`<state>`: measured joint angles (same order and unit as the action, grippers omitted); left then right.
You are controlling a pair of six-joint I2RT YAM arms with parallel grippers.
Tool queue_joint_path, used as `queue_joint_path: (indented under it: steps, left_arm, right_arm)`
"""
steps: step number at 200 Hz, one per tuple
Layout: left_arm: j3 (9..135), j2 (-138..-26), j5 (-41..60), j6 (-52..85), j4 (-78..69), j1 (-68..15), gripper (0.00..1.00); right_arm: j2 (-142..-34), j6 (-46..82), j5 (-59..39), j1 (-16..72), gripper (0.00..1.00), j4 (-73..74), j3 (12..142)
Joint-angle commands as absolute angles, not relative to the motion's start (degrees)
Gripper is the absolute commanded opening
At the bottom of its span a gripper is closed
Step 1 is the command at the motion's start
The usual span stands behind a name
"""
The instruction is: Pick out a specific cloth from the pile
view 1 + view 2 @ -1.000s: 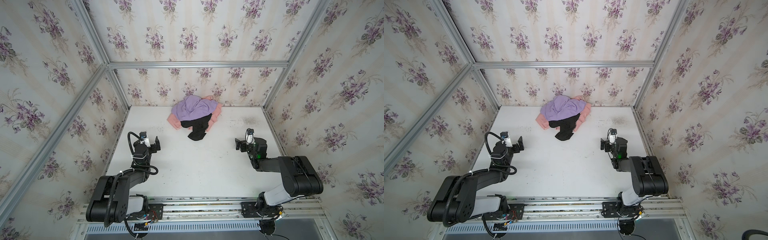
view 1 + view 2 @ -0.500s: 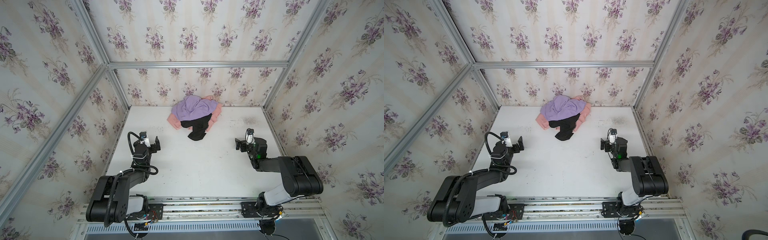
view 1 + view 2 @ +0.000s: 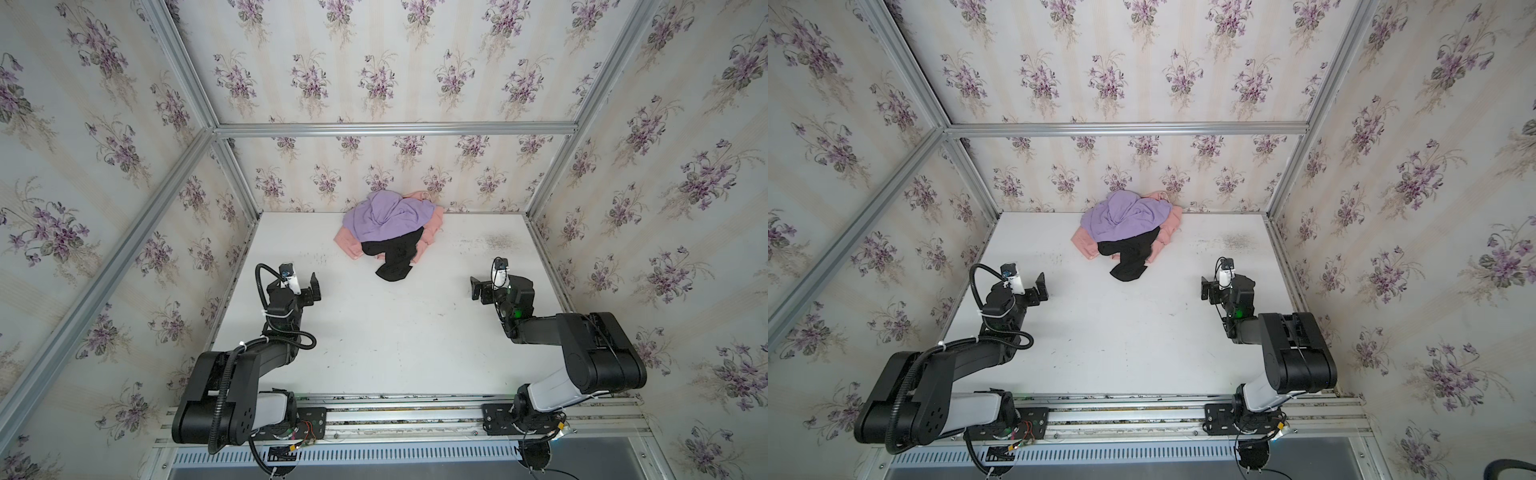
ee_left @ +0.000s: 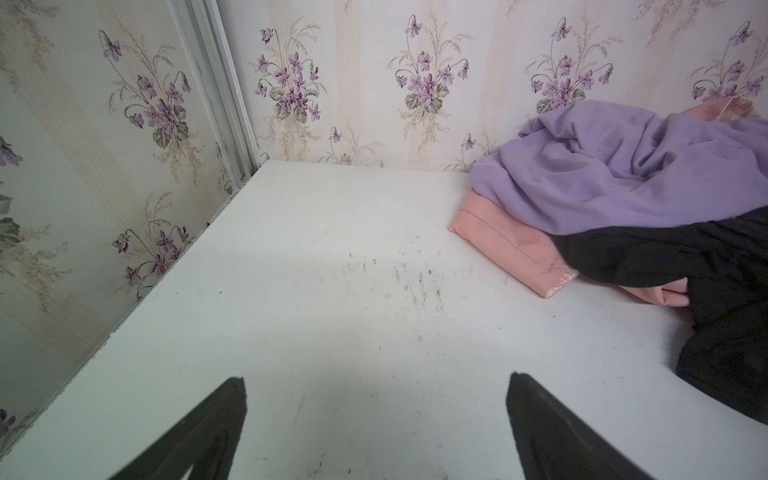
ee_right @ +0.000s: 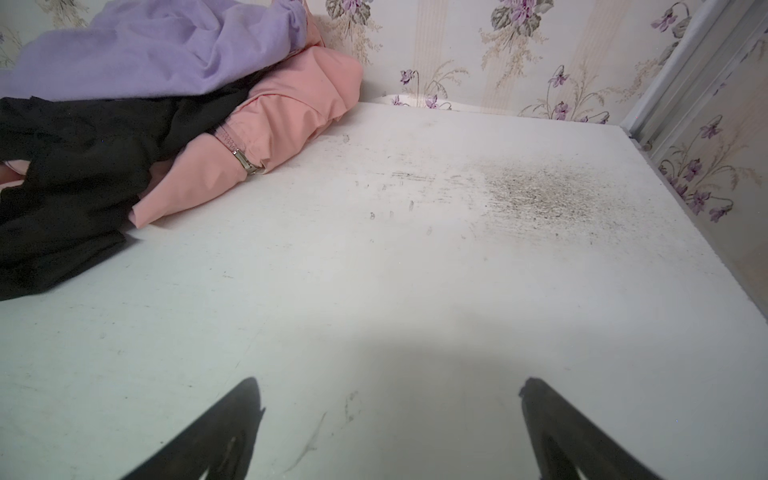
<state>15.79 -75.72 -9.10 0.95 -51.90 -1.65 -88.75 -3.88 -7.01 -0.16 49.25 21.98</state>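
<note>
Black fabric is the one to watch: the cloth (image 3: 395,257) sits at the front of the pile (image 3: 374,232), just above the middle of the frame in both top views, pushed up against the flowery back wall (image 3: 374,174). Its upper part is tucked under the lavender cloth (image 3: 384,216), it lies over the salmon-pink cloth (image 3: 347,245), and a tongue of it spills onto the white table (image 3: 374,332) toward the arms. The left gripper (image 4: 376,378) hangs over bare table at the left of the frame, fingers spread wide with nothing between them. The right gripper (image 5: 390,380) mirrors it at the right, fingers also spread wide and empty. Both are well apart from the pile. A patch of dark speckles (image 3: 496,241) scuffs the table toward the upper right, and a small metal buckle (image 5: 247,160) shows on the pink one in the right wrist view.
</note>
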Motion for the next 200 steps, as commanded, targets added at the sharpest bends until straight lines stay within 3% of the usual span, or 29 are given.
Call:
queue_joint_path:
  steps: [1, 108, 160, 200]
  left_arm:
    - [15.9, -75.6, -8.8, 0.4, -53.7, -1.7, 1.0]
    - [16.2, -74.9, -10.3, 0.3, -53.6, -2.1, 1.0]
    - [24.3, -63.9, -11.3, 2.4, -31.0, -2.3, 1.0]
    - [33.5, -62.1, -20.0, 13.2, -13.2, -2.5, 1.0]
  right_arm:
    - [-88.6, -3.7, -7.3, -0.2, 1.0, 51.2, 22.2]
    - [-86.0, -4.2, -5.0, 0.7, 1.0, 51.0, 21.4]
    - [-75.9, -5.4, 1.7, 5.3, 1.0, 27.0, 30.9]
    - [-72.4, 14.8, 1.5, 5.9, 1.0, 33.8, 28.9]
